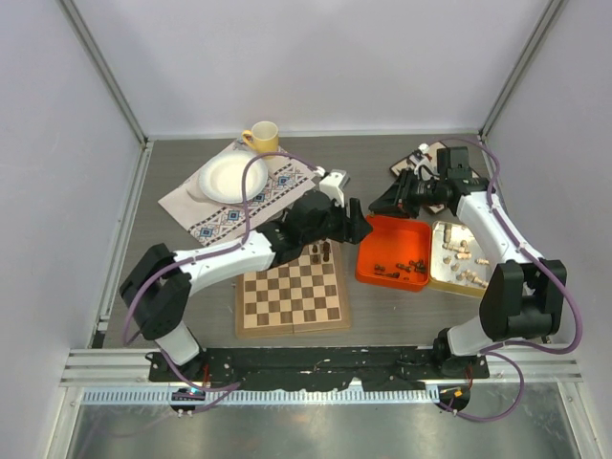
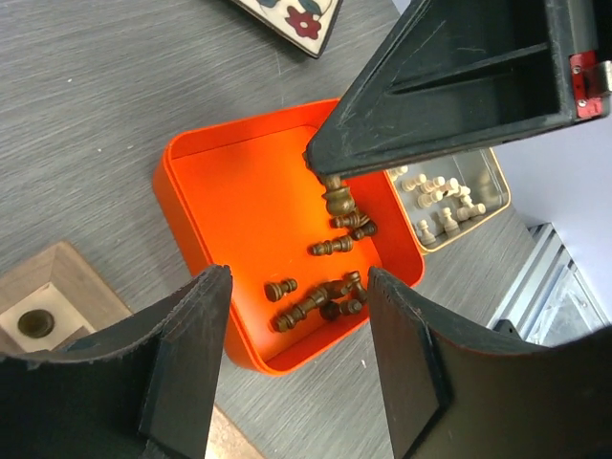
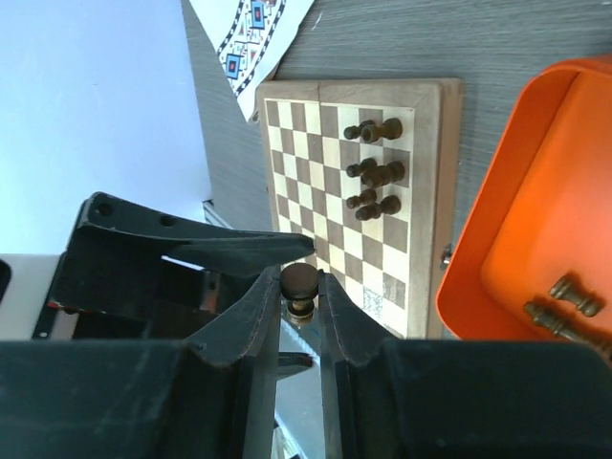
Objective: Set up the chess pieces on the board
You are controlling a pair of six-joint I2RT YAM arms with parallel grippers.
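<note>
1. Pinching a dark chessman, the right fingers hold it over the orange tray, right of the board.
2. The left fingers, spread, face it from the left, the nearer arm.

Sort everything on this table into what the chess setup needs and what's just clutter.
Needed: board; standing dark pieces on it; loose dark pieces in the orange tray; pale pieces in the tin tray; held dark piece in the right gripper.

Lying about: yellow mug; white plate; patterned cloth; floral tile.
</note>
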